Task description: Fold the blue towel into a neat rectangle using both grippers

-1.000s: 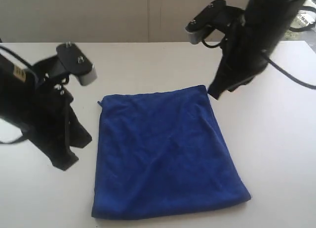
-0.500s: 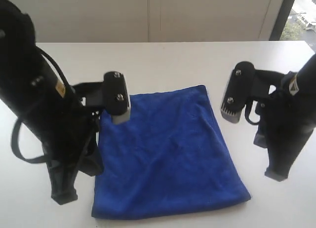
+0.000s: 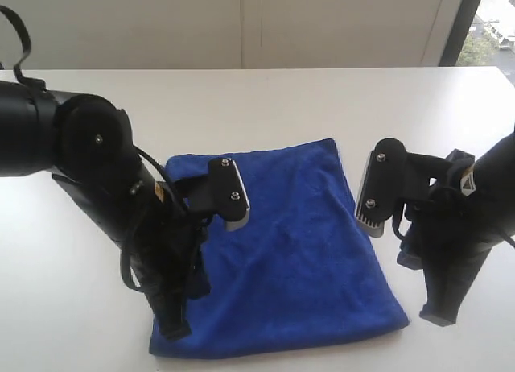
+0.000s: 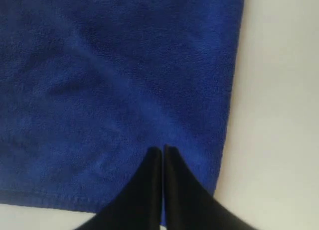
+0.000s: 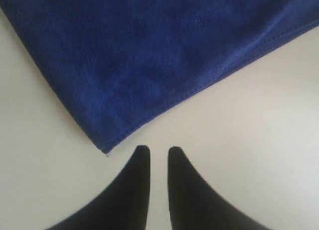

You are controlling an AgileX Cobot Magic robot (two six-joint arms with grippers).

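The blue towel [image 3: 282, 243] lies flat on the white table as a folded, roughly square pad. My left gripper [image 3: 172, 332] points down over its near left corner. In the left wrist view its jaws [image 4: 162, 149] stand together with only a hairline slit, over the towel [image 4: 124, 80] just inside its hem. My right gripper [image 3: 438, 314] hovers over bare table beside the near right corner. In the right wrist view it [image 5: 158, 149] is slightly open with only table between the fingers, and the towel's corner [image 5: 107, 150] lies just beside one fingertip.
The white table [image 3: 322, 98] stretches beyond the towel to a pale wall. Grey camera blocks [image 3: 229, 196] [image 3: 376, 191] jut from each wrist over the towel's sides. A window strip [image 3: 491, 18] shows at the far right.
Both arms have swung toward the towel's near corners and lowered. The left gripper now sits over the towel. The right jaws have parted slightly.
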